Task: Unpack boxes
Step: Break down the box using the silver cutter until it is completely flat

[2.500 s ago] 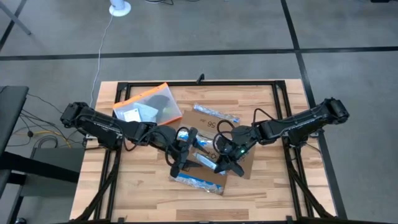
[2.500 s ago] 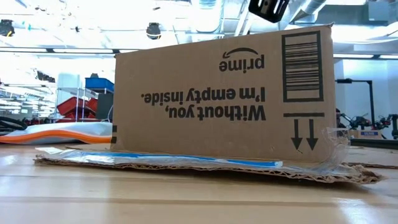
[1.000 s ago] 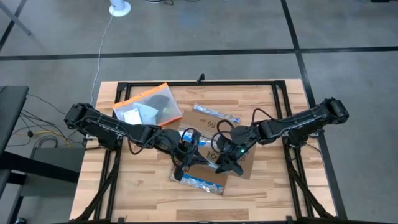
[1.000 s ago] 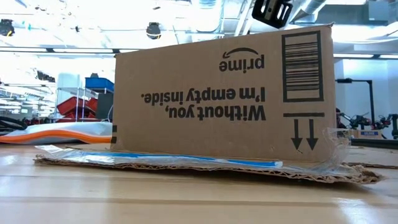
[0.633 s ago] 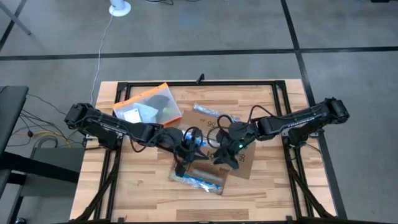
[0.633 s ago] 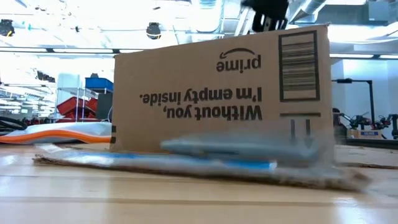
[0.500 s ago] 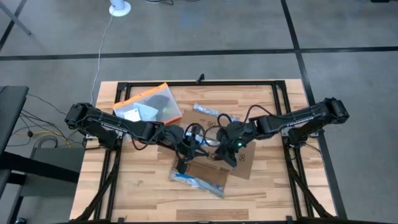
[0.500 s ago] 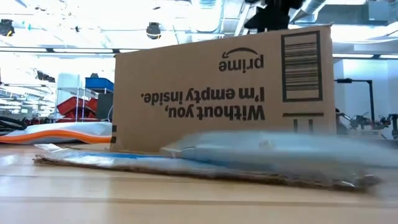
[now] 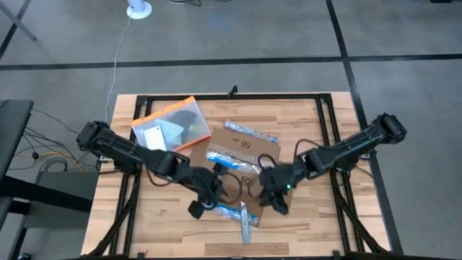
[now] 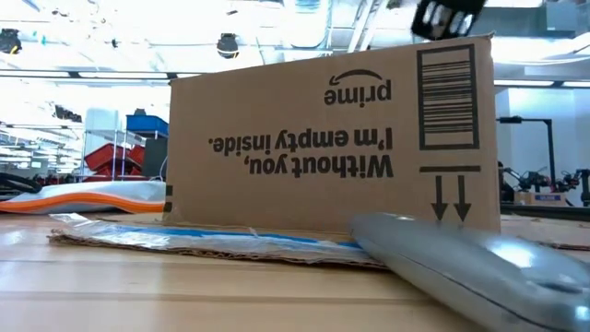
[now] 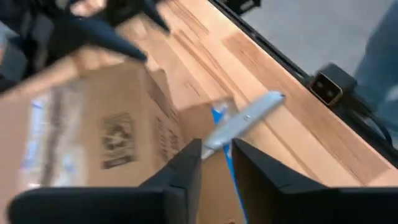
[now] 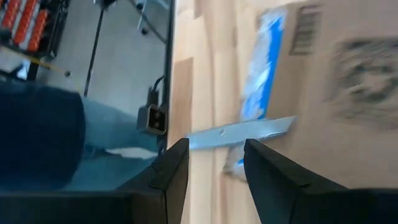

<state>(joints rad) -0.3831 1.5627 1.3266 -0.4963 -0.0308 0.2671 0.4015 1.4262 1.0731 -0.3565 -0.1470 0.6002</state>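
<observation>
Wooden table [image 9: 310,115] w/ cardboard box [image 9: 242,148]; left pincer [image 9: 198,208] & right pincer [image 9: 278,204] both parted, empty.

The box [image 9: 242,155] is plain brown corrugated cardboard, printed in black with lettering, a barcode and two arrows, and crossed by blue-and-white tape strips [image 9: 249,131]. A silvery-grey utility knife [image 10: 461,267] lies near it. The far-left pouch [image 9: 170,123] is clear with an orange edge, holding something white and something dark. The counter [image 9: 303,231] is pale striped wood on a black frame. Both arms are dark; the right gripper [image 9: 276,201] shows a small green light.
</observation>
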